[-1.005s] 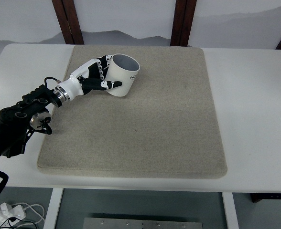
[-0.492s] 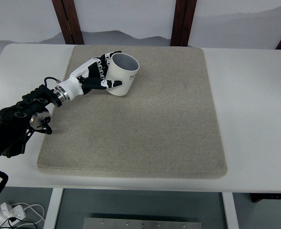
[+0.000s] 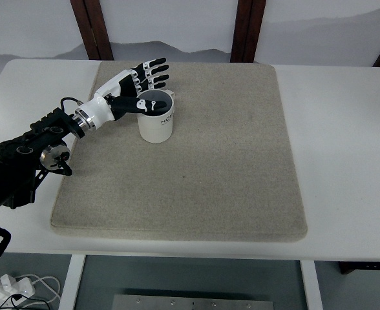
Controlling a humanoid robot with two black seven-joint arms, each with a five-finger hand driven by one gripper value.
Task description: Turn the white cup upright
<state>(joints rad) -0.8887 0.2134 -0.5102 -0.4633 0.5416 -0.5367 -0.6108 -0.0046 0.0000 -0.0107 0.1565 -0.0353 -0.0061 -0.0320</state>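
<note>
Cup upright, hand at rim

White cup [image 3: 156, 120] stands mouth-up on the beige mat [image 3: 229, 161] near its far-left corner, long axis vertical. Left hand [image 3: 133, 87] sits just up-left of it, fingers spread past the rim, thumb over the mouth, gripping nothing. Judged complete; retreat leftward should clear the cup.

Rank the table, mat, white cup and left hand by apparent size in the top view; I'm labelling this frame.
1. Table
2. Mat
3. Left hand
4. White cup
</note>
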